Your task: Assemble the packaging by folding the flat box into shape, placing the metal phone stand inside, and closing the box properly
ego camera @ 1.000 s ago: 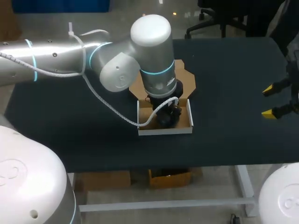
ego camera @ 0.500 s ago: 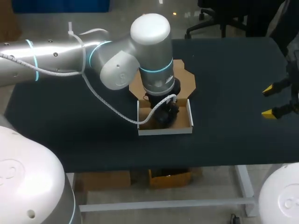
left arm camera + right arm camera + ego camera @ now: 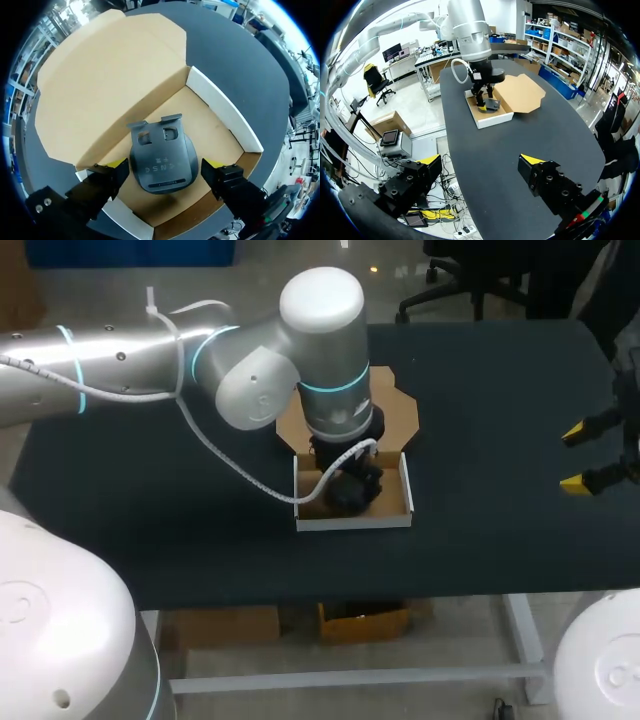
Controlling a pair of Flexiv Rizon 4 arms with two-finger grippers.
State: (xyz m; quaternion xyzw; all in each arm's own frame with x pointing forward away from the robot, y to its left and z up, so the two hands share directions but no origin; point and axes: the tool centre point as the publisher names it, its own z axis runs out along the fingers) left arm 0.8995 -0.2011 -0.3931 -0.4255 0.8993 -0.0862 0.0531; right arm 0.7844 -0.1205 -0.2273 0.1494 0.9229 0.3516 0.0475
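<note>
The shallow box, white outside and brown inside, stands folded at the table's middle, its brown lid lying open behind it. In the left wrist view the grey metal phone stand lies flat on the floor of the box. My left gripper is down in the box and open, a yellow-tipped finger on either side of the stand with a thin gap. The head view hides that gripper under my left wrist. My right gripper hangs open and empty far right of the box.
The dark table has bare room on both sides of the box and in front of it. The right wrist view shows the box and my left arm well ahead of my right gripper.
My left gripper's fingers have spread and let go of the phone stand, which now rests in the box. The left wrist shifted slightly. The right arm has not moved.
</note>
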